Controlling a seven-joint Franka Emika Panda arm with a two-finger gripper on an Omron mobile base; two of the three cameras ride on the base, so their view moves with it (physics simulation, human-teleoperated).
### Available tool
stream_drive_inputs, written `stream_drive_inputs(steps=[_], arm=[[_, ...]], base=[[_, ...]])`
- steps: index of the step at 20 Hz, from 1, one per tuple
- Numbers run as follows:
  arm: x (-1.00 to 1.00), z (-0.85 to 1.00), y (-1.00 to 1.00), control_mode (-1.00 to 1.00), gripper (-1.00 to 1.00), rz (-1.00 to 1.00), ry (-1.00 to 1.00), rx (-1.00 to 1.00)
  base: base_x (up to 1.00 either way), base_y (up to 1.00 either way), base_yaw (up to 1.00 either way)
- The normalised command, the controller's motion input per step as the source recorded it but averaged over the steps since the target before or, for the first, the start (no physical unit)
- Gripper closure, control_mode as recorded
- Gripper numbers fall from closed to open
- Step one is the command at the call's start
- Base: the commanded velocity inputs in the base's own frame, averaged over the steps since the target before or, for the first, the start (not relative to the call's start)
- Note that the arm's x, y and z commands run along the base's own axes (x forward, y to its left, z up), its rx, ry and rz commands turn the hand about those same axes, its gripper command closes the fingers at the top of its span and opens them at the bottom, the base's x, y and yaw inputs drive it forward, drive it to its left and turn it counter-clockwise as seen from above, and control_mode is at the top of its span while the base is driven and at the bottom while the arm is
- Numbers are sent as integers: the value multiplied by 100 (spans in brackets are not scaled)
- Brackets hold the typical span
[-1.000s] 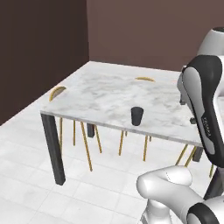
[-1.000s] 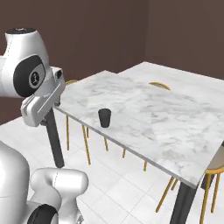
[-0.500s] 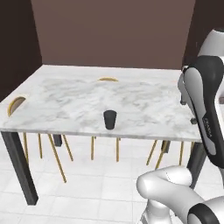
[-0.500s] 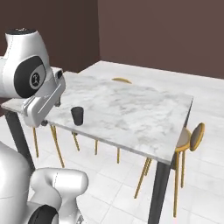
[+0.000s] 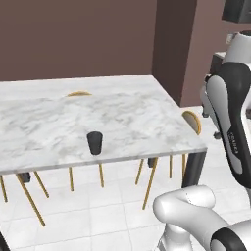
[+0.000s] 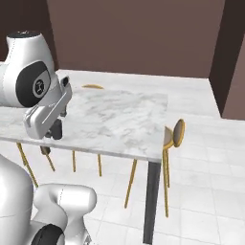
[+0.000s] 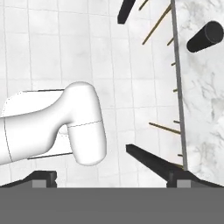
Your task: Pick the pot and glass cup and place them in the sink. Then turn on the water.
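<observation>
Hand view: pincer [image 7: 111,177] wide open and empty, aimed down at the floor [image 7: 52,52], glass cup [image 7: 204,36] on table [image 7: 205,100] beside.

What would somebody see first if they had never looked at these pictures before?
Probably the big white marble table in the middle of the room, with one small dark glass cup standing upright near its front edge. Next come the yellow chairs tucked under it, like the chair at the right end, and the robot's white arm up close.

The glass cup [image 5: 94,142] stands upright on the desk [image 5: 122,112] near its front edge, with chairs [image 6: 176,134] tucked under the desk's far and right sides.
</observation>
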Motion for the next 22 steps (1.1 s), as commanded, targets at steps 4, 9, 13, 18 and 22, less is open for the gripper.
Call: stream_drive_inputs(steps=[4,9,13,18,22], arm=[[0,0,0,100,-100,0,0,0],[0,0,0,100,-100,0,0,0],[0,0,0,100,-100,0,0,0],[0,0,0,100,-100,0,0,0],[0,0,0,100,-100,0,0,0]], base=[[21,34,-40],[24,33,-35],[38,36,-26],[40,44,-11],[43,50,0]])
